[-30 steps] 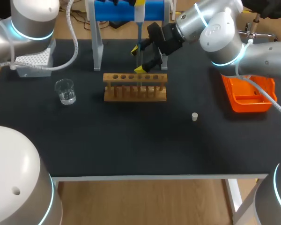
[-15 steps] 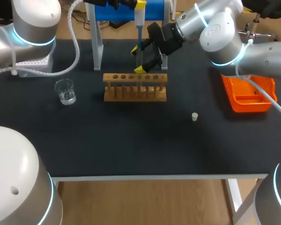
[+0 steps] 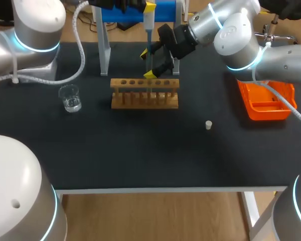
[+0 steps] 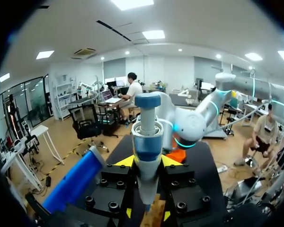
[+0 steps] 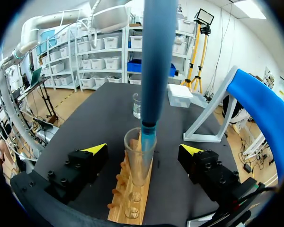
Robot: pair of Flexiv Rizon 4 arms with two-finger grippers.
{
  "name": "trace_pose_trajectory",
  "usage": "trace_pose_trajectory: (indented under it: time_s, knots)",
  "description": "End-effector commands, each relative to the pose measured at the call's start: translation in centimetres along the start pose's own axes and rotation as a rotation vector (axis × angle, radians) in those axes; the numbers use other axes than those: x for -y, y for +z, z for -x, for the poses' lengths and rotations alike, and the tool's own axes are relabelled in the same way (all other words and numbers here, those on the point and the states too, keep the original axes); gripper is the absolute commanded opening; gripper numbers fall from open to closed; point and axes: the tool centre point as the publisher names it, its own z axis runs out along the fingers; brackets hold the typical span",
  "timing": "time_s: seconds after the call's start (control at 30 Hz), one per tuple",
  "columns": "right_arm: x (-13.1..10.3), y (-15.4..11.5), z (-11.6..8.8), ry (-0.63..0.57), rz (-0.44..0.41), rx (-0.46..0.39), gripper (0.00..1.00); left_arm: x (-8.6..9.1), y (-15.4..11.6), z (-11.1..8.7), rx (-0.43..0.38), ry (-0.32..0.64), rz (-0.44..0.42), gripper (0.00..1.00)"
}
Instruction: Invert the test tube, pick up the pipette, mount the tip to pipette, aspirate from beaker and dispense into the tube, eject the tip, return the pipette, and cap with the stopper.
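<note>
Left gripper (image 4: 147, 161) pinches blue-and-white plastic pipette (image 4: 146, 142), its tip inside clear glass test tube (image 5: 139, 158) (upright in wooden rack (image 3: 144, 94), near worktop's (image 3: 140, 145) far edge). Right gripper (image 5: 142, 150) spread, flanking the tube.

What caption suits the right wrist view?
A blue pipette dips into a clear glass test tube standing in a wooden rack, framed by the open right gripper.

One high, two on the wrists.
Head camera looks down on the whole surface (image 3: 140, 150) from behind; wrist cameras sit close, facing each other across the pipette (image 4: 146, 142) and rack (image 5: 131, 203), which all three share.
</note>
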Motion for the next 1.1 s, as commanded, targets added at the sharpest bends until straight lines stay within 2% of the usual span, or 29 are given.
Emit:
trace_pose_trajectory:
  time_s: [0.03, 0.57, 1.1]
  knots:
    - [-0.06, -0.15, 0.01, 0.001, -0.004, -0.003, 1.0, -0.52, 0.3, -0.2, 0.002, -0.003, -0.003, 0.0]
    - [-0.06, -0.15, 0.01, 0.001, -0.004, -0.003, 1.0, -1.41, 0.41, -0.07, 0.014, -0.017, -0.011, 0.0]
    - [-0.06, -0.15, 0.01, 0.001, -0.004, -0.003, 1.0, -1.48, 0.37, -0.11, 0.019, -0.023, -0.009, 0.0]
